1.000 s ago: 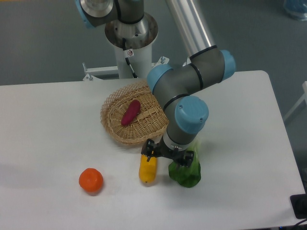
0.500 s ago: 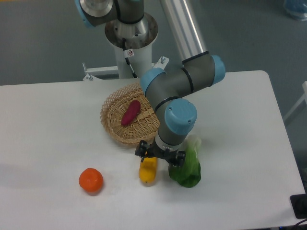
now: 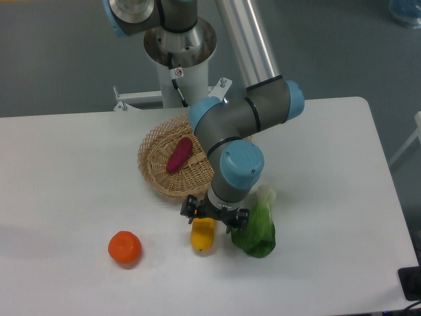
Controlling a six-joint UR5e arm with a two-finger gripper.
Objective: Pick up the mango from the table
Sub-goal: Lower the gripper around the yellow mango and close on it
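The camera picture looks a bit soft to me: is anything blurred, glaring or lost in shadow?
Camera view: light is even, with only faint shadows under the mango and the orange; the metal arm tube shows a bright sheen; the hand is dark and small, so its fingers are hard to make out.

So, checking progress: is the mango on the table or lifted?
On the table: the mango lies flat there, end effector directly above.
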